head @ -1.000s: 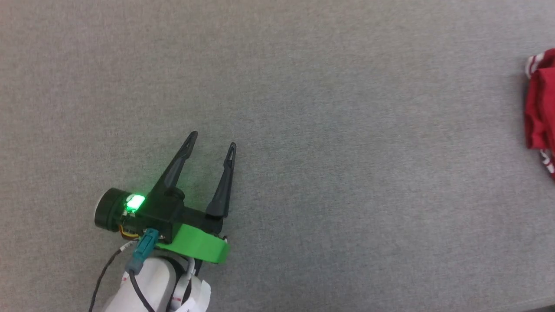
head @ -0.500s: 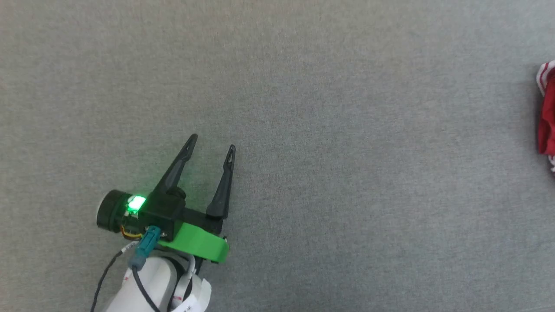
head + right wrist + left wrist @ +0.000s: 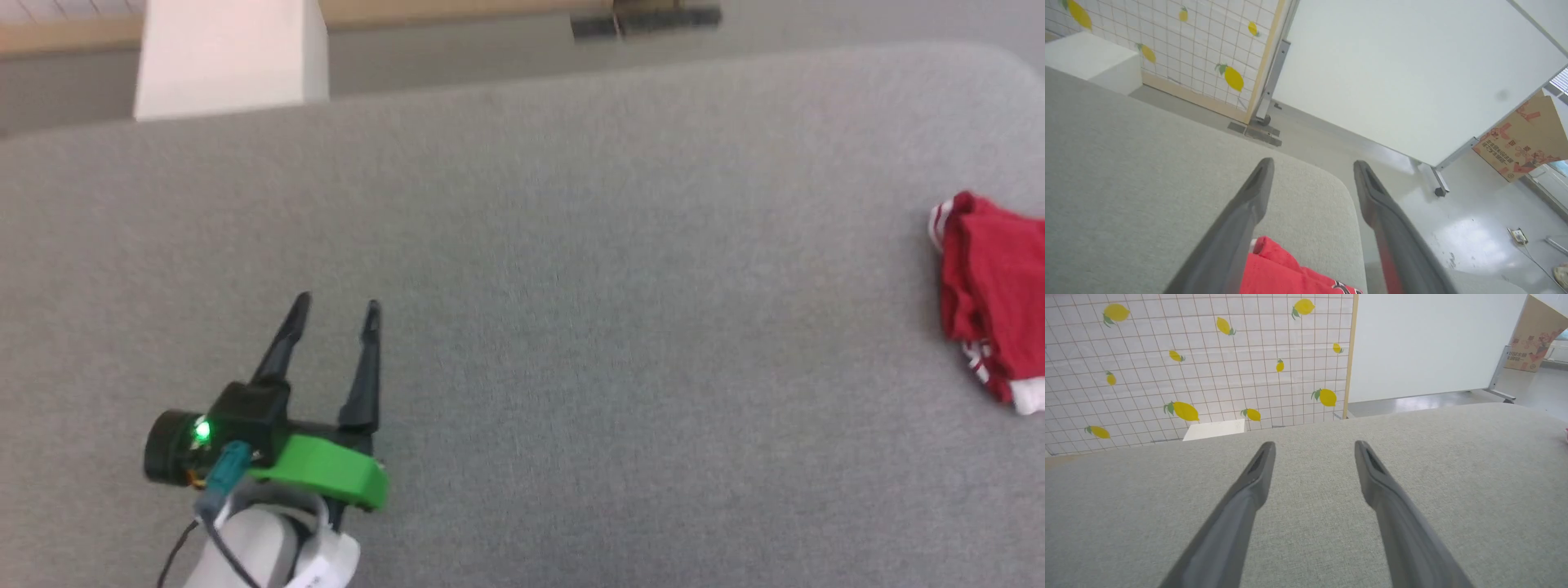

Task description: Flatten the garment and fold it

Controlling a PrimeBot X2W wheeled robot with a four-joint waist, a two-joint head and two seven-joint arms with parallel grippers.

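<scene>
The right wrist view has the right gripper (image 3: 1313, 162) spread wide and empty, with the folded garment (image 3: 1274, 269) low between its fingers. The head view has the left gripper (image 3: 337, 302), equally wide, with the garment far to its right. The head camera has tilted up since a second ago.

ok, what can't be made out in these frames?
1. Red soft-fabric garment: head view, right edge cuts it off; full shape unknown.
2. Same garment, right wrist view: the bottom edge and a finger of the right gripper hide most of it.
3. Its fine detail: head view, blurred.
</scene>
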